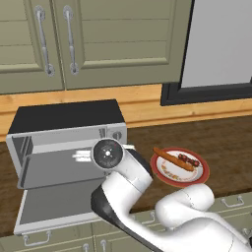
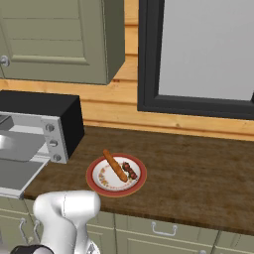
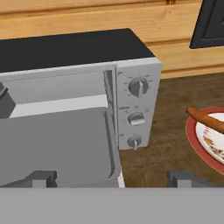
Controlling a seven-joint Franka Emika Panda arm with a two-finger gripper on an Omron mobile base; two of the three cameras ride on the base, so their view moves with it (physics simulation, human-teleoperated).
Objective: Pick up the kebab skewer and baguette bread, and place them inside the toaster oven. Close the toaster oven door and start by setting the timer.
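Leftmost, the toaster oven (image 1: 66, 129) sits on the dark wood counter (image 2: 198, 168) with the toaster oven door (image 1: 59, 203) folded down flat toward the cabinets. Three knobs (image 3: 136, 114) run down its right face. Arm wrist (image 1: 120, 172) stands before the oven's right end, hiding part of the cavity in the left base view. Gripper (image 3: 111, 178): fingertips well apart, released, holding nothing, just outside the oven front. Right of the oven, a red-rimmed plate (image 2: 99, 187) carries the baguette bread (image 2: 114, 165) and, touching its right side, the kebab skewer (image 2: 130, 170). Dark-framed window (image 2: 198, 54) behind
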